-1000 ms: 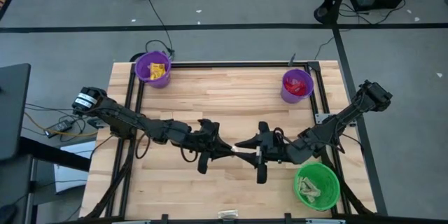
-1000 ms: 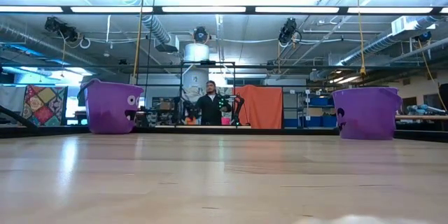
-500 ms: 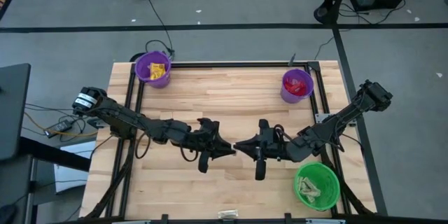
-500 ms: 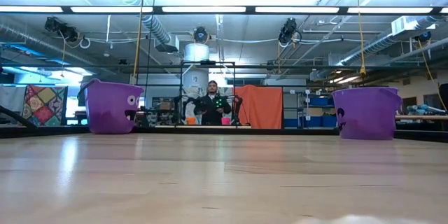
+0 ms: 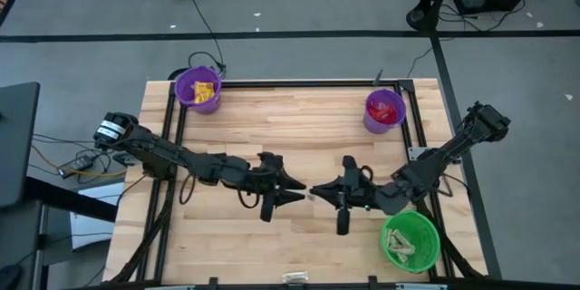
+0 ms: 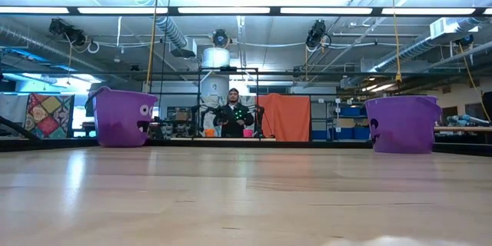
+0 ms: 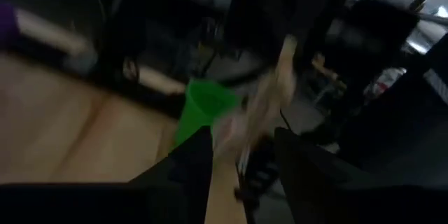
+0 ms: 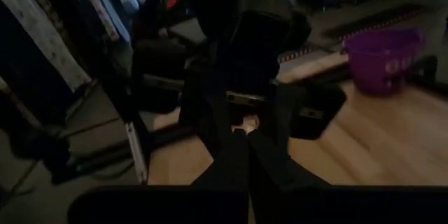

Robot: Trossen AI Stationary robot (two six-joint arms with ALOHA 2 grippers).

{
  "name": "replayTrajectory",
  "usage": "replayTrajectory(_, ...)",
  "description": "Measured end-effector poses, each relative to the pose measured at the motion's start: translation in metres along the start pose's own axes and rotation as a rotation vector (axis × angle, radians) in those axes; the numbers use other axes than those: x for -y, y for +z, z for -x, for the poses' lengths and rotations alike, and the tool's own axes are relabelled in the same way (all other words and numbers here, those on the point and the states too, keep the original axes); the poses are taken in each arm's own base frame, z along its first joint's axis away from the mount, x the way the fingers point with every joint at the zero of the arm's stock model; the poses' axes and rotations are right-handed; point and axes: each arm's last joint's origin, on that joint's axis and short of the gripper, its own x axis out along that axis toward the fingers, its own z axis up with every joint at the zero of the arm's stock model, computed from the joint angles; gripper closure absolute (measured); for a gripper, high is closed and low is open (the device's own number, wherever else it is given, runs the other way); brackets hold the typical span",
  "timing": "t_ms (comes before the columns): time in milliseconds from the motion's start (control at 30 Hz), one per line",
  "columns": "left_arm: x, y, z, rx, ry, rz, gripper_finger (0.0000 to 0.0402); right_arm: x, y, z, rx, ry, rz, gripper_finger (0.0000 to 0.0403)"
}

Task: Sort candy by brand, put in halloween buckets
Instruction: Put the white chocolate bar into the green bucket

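Above the table's middle my two grippers meet tip to tip. My right gripper [image 5: 314, 192] is shut on a small cream-tan candy [image 7: 246, 122]. My left gripper [image 5: 300, 189] is open, with a finger on either side of that candy. A purple bucket [image 5: 198, 89] holding yellow candy stands at the far left. A second purple bucket [image 5: 384, 111], with red candy, stands at the far right. The green bucket [image 5: 410, 241] at the near right holds cream-tan pieces. My right gripper pinches the cream-tan candy by one end [image 8: 242, 125] between its two fingertips. It comes in about level from the table's right side. The candy is lifted clear of the table and sticks out past the tips into the gap of my left gripper.
A small pale fitting sits at the table's near edge. A black frame rail [image 5: 299, 83] runs along the far side by the buckets. In the low view both purple buckets [image 6: 121, 117] [image 6: 401, 123] stand far back, and a person [image 6: 233, 114] is in the room behind.
My right gripper has shut on the cream-tan candy that my left gripper held out. My left gripper has then opened and let it go. Both hands have stayed above the table's middle, and the candy has stayed lifted.
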Motion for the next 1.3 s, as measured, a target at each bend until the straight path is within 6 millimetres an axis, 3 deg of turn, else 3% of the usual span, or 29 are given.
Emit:
replayTrajectory(167, -0.004, -0.010, 0.001, -0.137, -0.010, 0.056, 0.0243, 0.004, 0.001, 0.032, -0.133, 0.026, -0.054, 0.0401)
replayTrajectory(367, -0.005, -0.016, 0.002, -0.205, -0.011, 0.049, 0.0243, 0.011, -0.003, 0.073, -0.424, 0.127, -0.217, 0.0401)
replayTrajectory(633, -0.005, -0.016, 0.001, -0.207, -0.010, 0.046, 0.0243, 0.011, -0.025, 0.108, -0.793, 0.087, -0.401, 0.0397)
replayTrajectory(800, -0.011, -0.026, -0.004, -0.230, 0.020, -0.010, 0.0243, 0.002, -0.033, 0.129, -0.900, 0.124, -0.438, 0.0394)
replayTrajectory(900, -0.016, -0.037, -0.010, -0.260, 0.041, -0.007, 0.0243, 0.000, -0.039, 0.139, -0.959, 0.106, -0.446, 0.0388)
replayTrajectory(1067, -0.024, -0.056, -0.018, -0.321, 0.067, 0.063, 0.0243, 0.000, -0.060, 0.151, -1.102, -0.066, -0.444, 0.0367)
replayTrajectory(1300, -0.022, -0.084, -0.023, -0.406, 0.073, 0.080, 0.0243, -0.005, -0.092, 0.152, -1.334, -0.250, -0.374, 0.0323)
